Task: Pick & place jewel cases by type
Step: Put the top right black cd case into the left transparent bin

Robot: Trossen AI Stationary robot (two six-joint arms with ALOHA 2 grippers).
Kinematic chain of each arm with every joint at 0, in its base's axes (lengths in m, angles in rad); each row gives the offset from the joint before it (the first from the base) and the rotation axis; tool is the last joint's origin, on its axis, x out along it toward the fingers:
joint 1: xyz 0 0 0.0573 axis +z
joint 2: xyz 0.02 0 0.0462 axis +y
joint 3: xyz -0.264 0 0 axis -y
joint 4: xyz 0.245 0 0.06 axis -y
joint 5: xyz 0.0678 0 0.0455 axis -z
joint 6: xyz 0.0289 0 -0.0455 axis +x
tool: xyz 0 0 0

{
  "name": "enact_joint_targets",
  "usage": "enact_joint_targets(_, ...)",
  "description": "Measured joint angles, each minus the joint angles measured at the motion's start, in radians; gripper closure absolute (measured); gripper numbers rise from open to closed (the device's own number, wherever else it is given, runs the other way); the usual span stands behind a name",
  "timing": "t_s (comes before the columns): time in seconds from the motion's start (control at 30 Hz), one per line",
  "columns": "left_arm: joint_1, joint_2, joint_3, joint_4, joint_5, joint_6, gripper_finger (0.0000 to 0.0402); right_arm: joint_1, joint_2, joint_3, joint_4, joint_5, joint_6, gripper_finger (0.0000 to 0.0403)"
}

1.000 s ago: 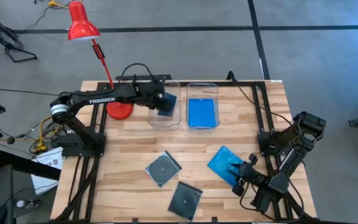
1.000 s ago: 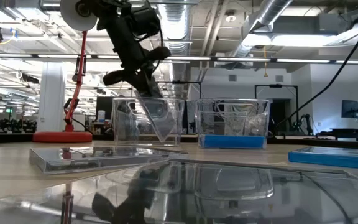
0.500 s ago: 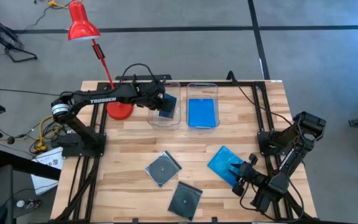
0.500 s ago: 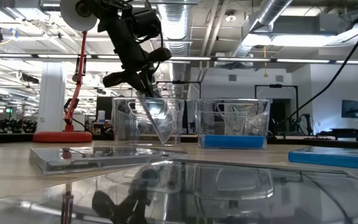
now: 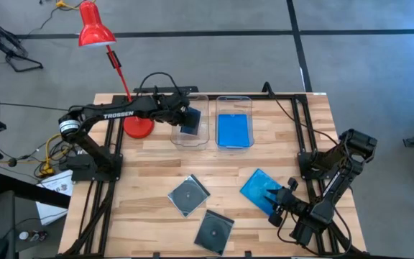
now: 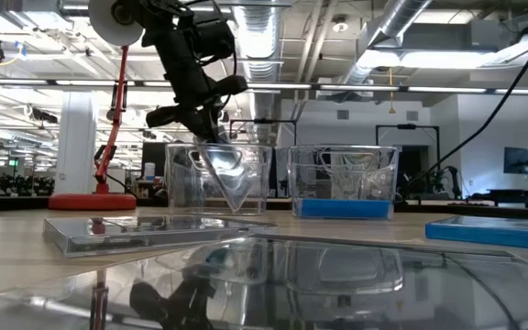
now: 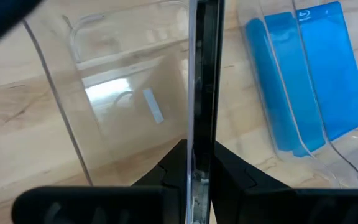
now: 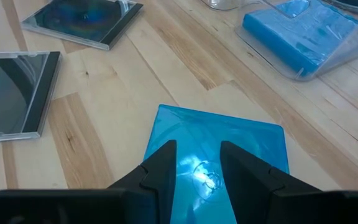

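Note:
My left gripper (image 5: pixel 181 115) hangs over the left clear bin (image 5: pixel 201 138) at the table's far side, shut on a clear/dark grey jewel case (image 5: pixel 190 120). That case shows edge-on in the left wrist view (image 7: pixel 201 74). The right bin (image 5: pixel 250 144) has blue cases (image 5: pixel 234 129) lying flat on its floor. My right gripper (image 5: pixel 274 200) is open near the table's right near corner, its fingers over the near corner of a blue case (image 8: pixel 219 146) that lies flat on the wood. Two clear/dark cases (image 5: pixel 189 194) (image 5: pixel 214 230) lie flat near the near edge. My left gripper pinches the jewel case between its two fingers (image 7: pixel 176 165) at an upper edge (image 7: pixel 201 146), coming from above and from the table's left. The case is lifted clear and stands on edge, one corner (image 6: pixel 233 207) pointing down inside the left bin. My right gripper stands over the blue case; whether its fingertips touch it I cannot tell.
A red desk lamp stands with its base (image 5: pixel 139 127) at the table's far left, just beside the left bin and under my left arm. Bare wood (image 5: pixel 149 165) lies between the bins and the loose cases.
My left gripper has moved slightly toward the table's left with the case still held, so the case sits a little more to the left inside the left bin. My right gripper has kept still.

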Motion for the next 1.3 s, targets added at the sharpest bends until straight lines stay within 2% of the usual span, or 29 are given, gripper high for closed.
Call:
enact_joint_targets(0.37,0.000,0.000,0.000,0.010,0.019,0.018,0.0364,0.000,0.000,0.000,0.001,0.000,0.000,0.0285)
enact_joint_targets(0.6,0.000,0.002,-0.001,0.022,0.071,-0.006,0.0364,0.000,0.000,0.000,0.001,0.000,0.000,0.0285)
enact_joint_targets(1.0,0.000,0.002,-0.001,0.020,0.071,0.004,0.0362,0.000,0.000,0.000,0.001,0.000,0.000,0.0285)
enact_joint_targets(1.1,0.003,0.002,-0.001,0.022,0.069,0.005,0.0346,0.000,0.000,0.000,0.001,0.000,0.000,0.0285)
enact_joint_targets(1.3,0.006,0.003,-0.002,0.023,0.069,0.013,0.0281,0.000,0.000,0.000,0.001,0.000,0.000,0.0285)
